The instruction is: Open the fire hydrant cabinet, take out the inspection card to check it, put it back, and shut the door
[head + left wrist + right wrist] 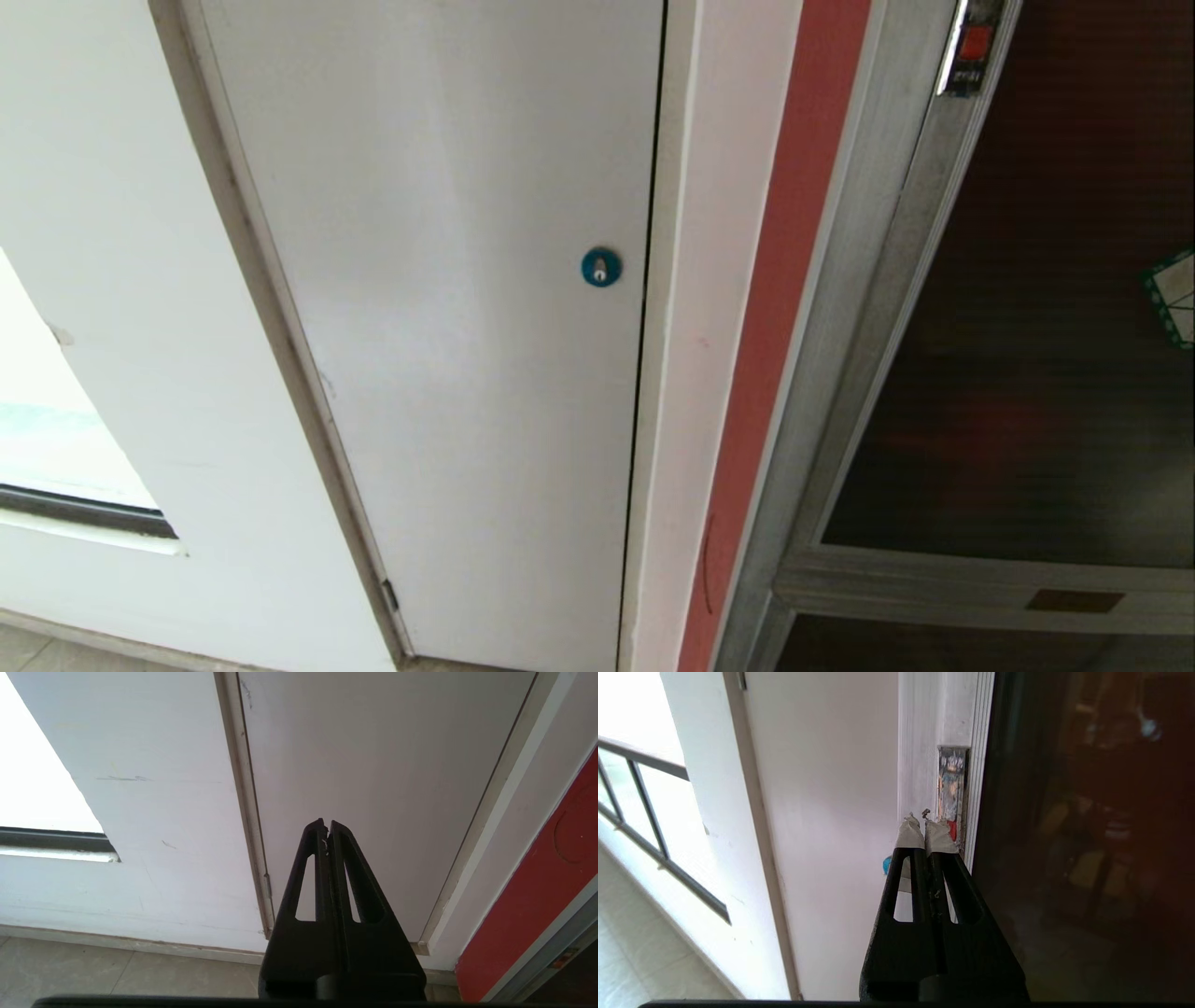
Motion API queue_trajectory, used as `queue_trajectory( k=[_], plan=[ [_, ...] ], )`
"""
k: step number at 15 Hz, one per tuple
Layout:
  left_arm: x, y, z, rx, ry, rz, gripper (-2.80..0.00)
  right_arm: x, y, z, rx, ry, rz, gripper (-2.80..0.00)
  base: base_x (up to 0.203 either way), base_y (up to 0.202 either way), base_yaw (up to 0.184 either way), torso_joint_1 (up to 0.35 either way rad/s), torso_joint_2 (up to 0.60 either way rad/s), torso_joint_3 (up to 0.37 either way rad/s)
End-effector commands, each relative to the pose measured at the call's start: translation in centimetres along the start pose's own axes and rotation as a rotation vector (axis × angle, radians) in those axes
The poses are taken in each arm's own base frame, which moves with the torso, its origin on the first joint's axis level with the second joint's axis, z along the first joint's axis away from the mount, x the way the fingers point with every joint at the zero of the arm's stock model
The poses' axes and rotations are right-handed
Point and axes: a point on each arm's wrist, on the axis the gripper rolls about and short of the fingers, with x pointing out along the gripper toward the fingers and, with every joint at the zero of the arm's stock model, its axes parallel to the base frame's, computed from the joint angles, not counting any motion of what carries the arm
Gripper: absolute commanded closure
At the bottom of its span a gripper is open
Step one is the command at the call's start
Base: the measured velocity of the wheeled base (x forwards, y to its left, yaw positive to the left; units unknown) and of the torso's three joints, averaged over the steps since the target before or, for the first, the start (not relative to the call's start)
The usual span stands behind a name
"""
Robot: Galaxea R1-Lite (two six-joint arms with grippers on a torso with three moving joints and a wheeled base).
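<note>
One door point(1027, 327) stands shut on the fire hydrant cabinet point(840, 280).

Plain door point(448, 327) left of cabinet point(840, 308); glass door point(1046, 308) rightmost.

**Legible text: none**

Head view: the door point(1027, 327) of the fire hydrant cabinet point(840, 373) carries a green-bordered sticker point(1174, 297), cut off at the frame edge; its print is too small to read. A small dark strip under the red latch tab point(974, 42) may hold characters, not decipherable. A brown plate point(1074, 600) on the lower frame rail appears blank.

Right wrist view: worn label strip point(952, 781) on the frame above the latch, marks smeared, unreadable.

Left wrist view: no print on any surface.
</note>
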Motion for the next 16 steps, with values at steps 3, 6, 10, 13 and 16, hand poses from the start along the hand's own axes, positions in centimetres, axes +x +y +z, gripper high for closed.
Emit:
queue_trajectory(
  k=[3, 6, 10, 13, 16],
  plan=[
    [0.0, 0.0, 0.0, 0.0, -0.001, 0.0, 0.0, -3.5, 1.2, 1.5, -0.022, -0.081, -0.002, 0.0, 0.0, 0.0, 0.0, 0.0, 0.0, 0.0],
    [0.0, 0.0, 0.0, 0.0, 0.001, 0.0, 0.0, -6.6, 1.8, 1.9, -0.06, -0.13, -0.067, 0.0, 0.0, 0.0, 0.0, 0.0, 0.0, 0.0],
    [0.0, 0.0, 0.0, 0.0, 0.001, 0.0, 0.0, -11.3, 3.8, 2.7, -0.129, -0.229, -0.139, 0.0, 0.0, 0.0, 0.0, 0.0, 0.0, 0.0],
    [0.0, 0.0, 0.0, 0.0, 0.0, 0.0, 0.0, -15.5, 6.0, 2.6, -0.162, -0.268, -0.169, 0.0, 0.0, 0.0, 0.0, 0.0, 0.0, 0.0],
    [0.0, 0.0, 0.0, 0.0, 0.001, 0.0, 0.0, -19.4, 8.3, 1.3, -0.183, -0.273, -0.206, 0.0, 0.0, 0.0, 0.0, 0.0, 0.0, 0.0]
  ],
)
